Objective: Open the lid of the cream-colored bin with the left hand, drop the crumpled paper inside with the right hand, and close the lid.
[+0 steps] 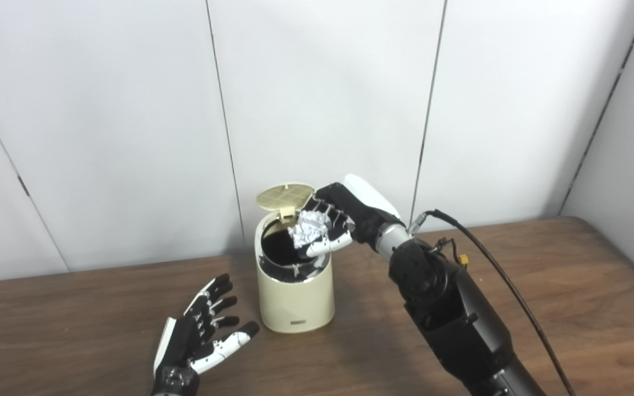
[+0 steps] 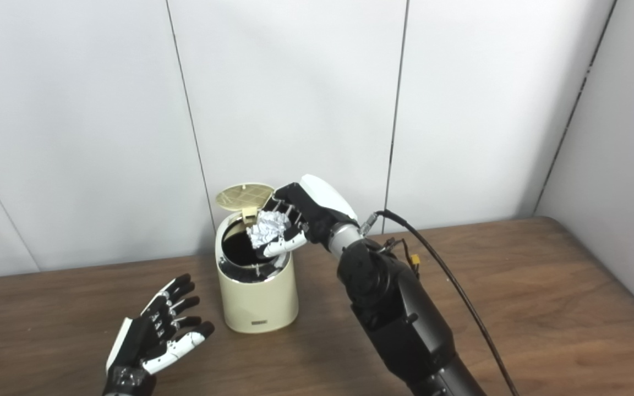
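Observation:
The cream-colored bin [image 1: 295, 300] stands on the wooden table [image 1: 570, 308] near the wall. Its round lid [image 1: 285, 196] is tipped up and open at the back, and the dark inside shows. My right hand [image 1: 344, 217] is over the bin's mouth, shut on the white crumpled paper [image 1: 310, 229], which hangs just above the opening. My left hand [image 1: 201, 333] is open and empty, palm facing right, low over the table to the left of the bin. In the right eye view the same scene shows the paper [image 2: 268, 226] over the bin [image 2: 256, 297].
A black cable [image 1: 504, 275] runs from my right wrist down along the arm to the right. White wall panels [image 1: 322, 99] stand close behind the bin.

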Controlling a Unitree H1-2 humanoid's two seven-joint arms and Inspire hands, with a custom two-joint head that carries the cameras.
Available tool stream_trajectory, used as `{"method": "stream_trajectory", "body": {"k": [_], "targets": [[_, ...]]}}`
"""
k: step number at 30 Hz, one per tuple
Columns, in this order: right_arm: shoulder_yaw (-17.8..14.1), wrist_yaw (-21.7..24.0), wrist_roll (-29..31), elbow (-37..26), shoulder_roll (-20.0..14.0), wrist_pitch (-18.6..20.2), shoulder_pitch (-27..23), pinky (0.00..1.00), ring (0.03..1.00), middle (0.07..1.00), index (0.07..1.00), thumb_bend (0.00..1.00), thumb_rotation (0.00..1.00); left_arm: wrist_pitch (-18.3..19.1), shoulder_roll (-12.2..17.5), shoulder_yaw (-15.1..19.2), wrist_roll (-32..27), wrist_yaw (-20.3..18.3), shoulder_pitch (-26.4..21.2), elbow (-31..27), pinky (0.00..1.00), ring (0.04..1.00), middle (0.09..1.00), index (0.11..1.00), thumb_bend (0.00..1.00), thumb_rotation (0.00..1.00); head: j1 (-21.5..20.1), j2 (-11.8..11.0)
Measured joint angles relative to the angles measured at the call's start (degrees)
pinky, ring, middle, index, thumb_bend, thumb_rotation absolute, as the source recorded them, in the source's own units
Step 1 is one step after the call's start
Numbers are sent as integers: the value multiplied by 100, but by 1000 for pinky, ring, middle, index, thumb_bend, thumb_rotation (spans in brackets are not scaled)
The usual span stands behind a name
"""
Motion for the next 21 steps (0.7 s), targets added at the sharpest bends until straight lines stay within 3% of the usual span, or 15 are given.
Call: {"method": "stream_trajectory", "body": {"k": [21], "targets": [[-45, -166, -291, 87, 287, 16, 22, 387, 422, 486, 510, 520, 0, 84, -25, -33, 0, 0, 8, -72, 701, 839, 891, 924, 844, 221, 79, 35]]}}
